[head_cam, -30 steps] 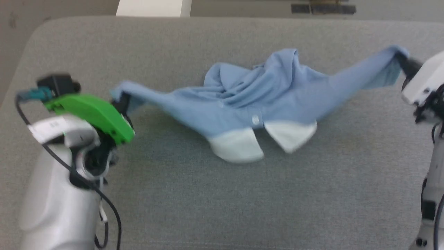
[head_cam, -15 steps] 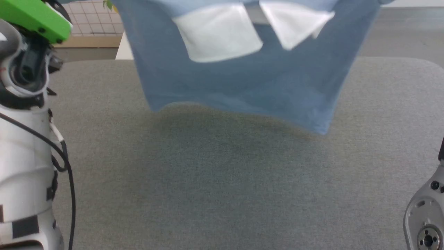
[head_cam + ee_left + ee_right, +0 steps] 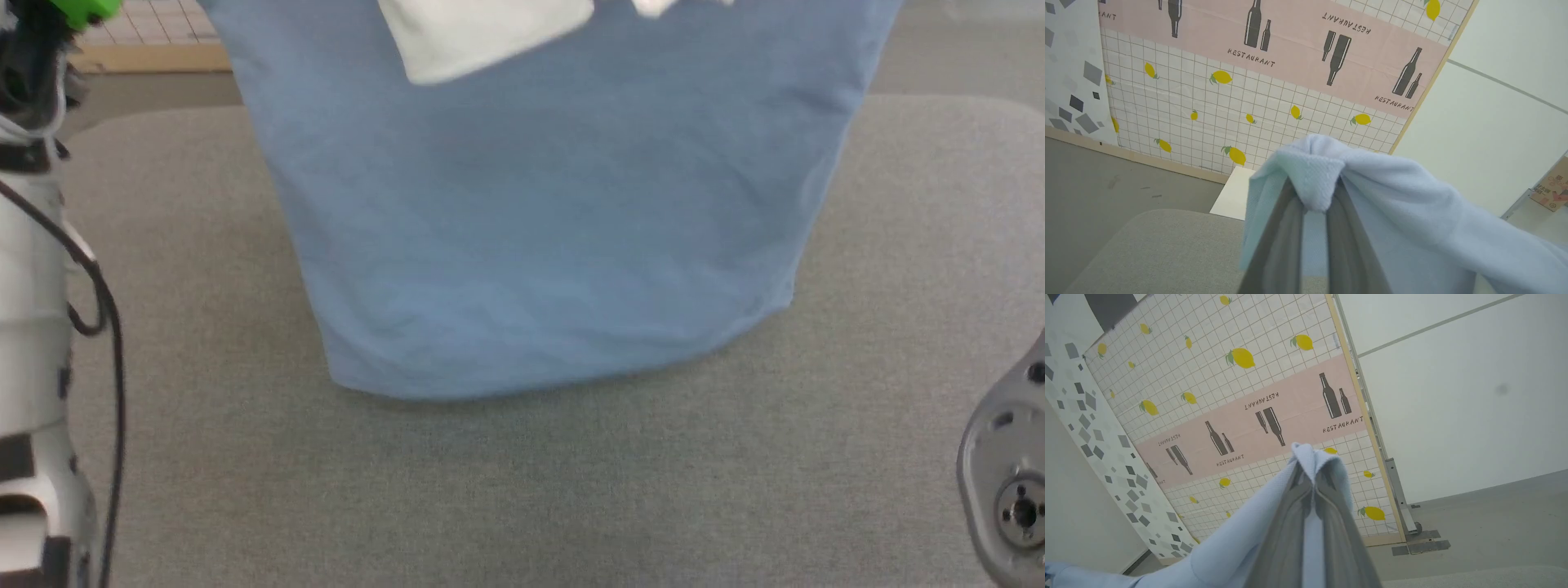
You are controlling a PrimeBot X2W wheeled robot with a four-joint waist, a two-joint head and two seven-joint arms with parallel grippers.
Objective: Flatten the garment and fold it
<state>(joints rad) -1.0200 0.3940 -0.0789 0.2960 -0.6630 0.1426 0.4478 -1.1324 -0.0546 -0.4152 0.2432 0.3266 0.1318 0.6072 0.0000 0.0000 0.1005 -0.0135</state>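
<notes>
The left gripper (image 3: 1315, 195) is clamped on a bunched fold of the garment (image 3: 539, 229), and the right gripper (image 3: 1312, 477) is pinched tight on another fold, light blue knit wrapped over both pairs of fingertips. In the head view the shirt hangs spread as a wide blue sheet over the grey padded table (image 3: 522, 498), with its white collar (image 3: 482, 33) at the top. Whether its lower edge touches the table cannot be told.

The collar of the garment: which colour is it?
The collar is white, on the light blue garment; the head view shows it best.
</notes>
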